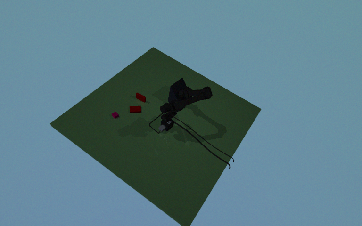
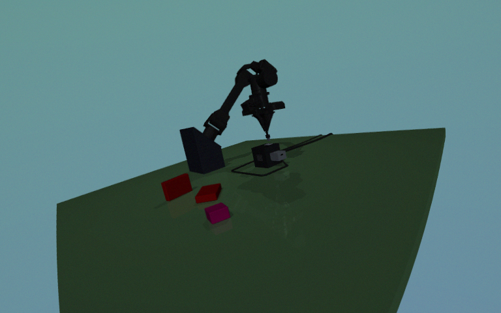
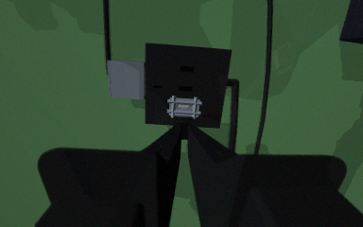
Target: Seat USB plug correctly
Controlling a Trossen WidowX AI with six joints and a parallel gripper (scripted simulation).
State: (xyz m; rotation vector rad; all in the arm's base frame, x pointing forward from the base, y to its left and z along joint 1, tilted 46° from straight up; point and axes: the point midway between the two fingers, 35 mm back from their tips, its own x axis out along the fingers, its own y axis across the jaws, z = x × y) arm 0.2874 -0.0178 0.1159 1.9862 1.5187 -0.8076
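The gripper (image 1: 168, 116) (image 2: 267, 135) (image 3: 184, 131) points down over the power cube (image 1: 167, 125) (image 2: 261, 155) (image 3: 161, 59). Its jaws are nearly together, pinching the USB plug (image 2: 268, 140) (image 3: 184, 134). The plug is at the top of the cube, with some of its shiny metal showing above it. I cannot tell if its tip is in the socket (image 3: 172, 108), or which way round it is.

A gray block (image 1: 161, 128) (image 2: 278, 155) (image 3: 127, 79) sticks out from the cube's right side. 2 black cords (image 1: 206, 146) (image 2: 310, 143) (image 3: 267, 85) run to the far right on the green table (image 1: 149, 170) (image 2: 221, 265) (image 3: 71, 128).

The arm's dark base (image 1: 174, 92) (image 2: 203, 154) (image 3: 354, 24) is left of the cube. Near left, 1 red block (image 1: 140, 97) (image 2: 177, 186) stands on edge and 1 flat red block (image 1: 135, 109) (image 2: 209, 193) lies to its right. A pink block (image 1: 115, 115) (image 2: 217, 213) sits nearer than both.
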